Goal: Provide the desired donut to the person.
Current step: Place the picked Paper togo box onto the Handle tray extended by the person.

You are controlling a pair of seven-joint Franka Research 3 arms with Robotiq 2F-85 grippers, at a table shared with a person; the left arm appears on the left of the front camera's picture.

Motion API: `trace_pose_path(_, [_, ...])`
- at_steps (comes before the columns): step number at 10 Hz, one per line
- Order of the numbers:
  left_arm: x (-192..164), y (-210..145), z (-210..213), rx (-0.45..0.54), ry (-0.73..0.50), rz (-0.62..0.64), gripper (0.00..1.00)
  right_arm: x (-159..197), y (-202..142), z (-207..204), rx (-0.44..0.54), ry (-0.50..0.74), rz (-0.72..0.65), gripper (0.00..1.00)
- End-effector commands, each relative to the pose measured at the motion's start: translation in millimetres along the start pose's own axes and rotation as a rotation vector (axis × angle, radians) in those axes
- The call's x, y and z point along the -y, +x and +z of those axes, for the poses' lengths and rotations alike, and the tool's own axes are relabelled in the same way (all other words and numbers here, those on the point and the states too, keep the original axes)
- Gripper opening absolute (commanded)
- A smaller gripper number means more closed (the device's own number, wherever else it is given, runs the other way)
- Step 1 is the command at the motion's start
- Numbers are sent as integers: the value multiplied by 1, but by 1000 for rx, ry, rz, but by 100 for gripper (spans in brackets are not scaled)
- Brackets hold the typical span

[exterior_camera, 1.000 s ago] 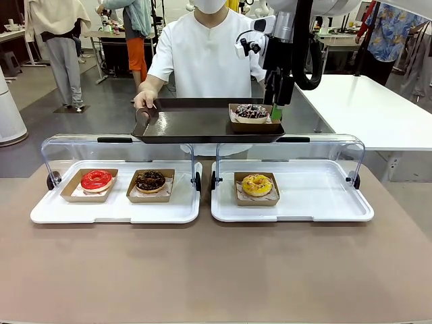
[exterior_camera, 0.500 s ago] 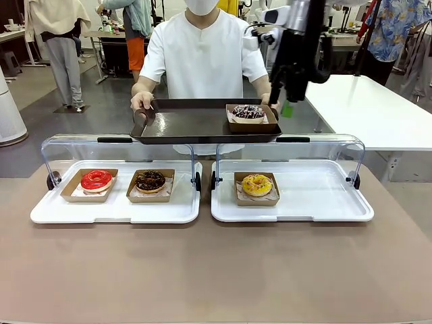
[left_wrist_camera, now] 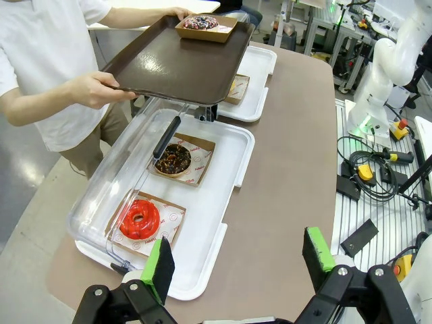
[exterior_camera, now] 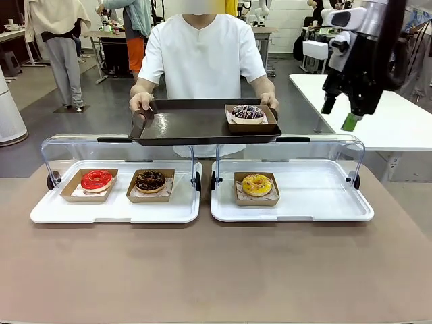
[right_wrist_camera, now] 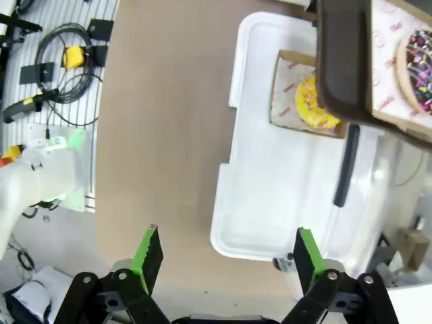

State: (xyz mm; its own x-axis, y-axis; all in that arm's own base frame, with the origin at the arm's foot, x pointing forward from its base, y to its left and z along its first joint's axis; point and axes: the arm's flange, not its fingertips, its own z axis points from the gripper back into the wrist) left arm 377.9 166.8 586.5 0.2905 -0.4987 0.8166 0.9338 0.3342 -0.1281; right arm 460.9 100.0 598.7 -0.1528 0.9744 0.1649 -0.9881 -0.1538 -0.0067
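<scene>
Right gripper (exterior_camera: 339,115) is hanging high over the table's right far side, jaws standing wide apart and empty; its wrist view (right_wrist_camera: 227,233) is confirming the gap. Left gripper (left_wrist_camera: 237,237) is likewise gaping, gripping nothing, hovering above the brown table (exterior_camera: 216,270). Nearest below the right gripper, the right white tray (exterior_camera: 317,202) is carrying one yellow donut (exterior_camera: 257,184) in a cardboard box, clear lid (exterior_camera: 324,145) standing swung back. The left white tray (exterior_camera: 115,210), lid also back, is holding a red donut (exterior_camera: 96,179) and a chocolate donut (exterior_camera: 150,180), each in its own box. Beyond the lids, the person (exterior_camera: 202,61) is holding a dark serving tray (exterior_camera: 189,125) in both hands; the sprinkled chocolate donut (exterior_camera: 248,112) is sitting in its box at that tray's right end. In the right wrist view this donut is being cut off by the frame edge, and the serving tray is covering part of the yellow donut. In the left wrist view the yellow donut's box is mostly lying hidden under the serving tray.
</scene>
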Motion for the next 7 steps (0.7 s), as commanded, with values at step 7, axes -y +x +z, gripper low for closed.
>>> trace_pose_path(7, [1, 1, 2, 14, -4, -7, 100, 0, 0, 0, 0, 0, 0, 100])
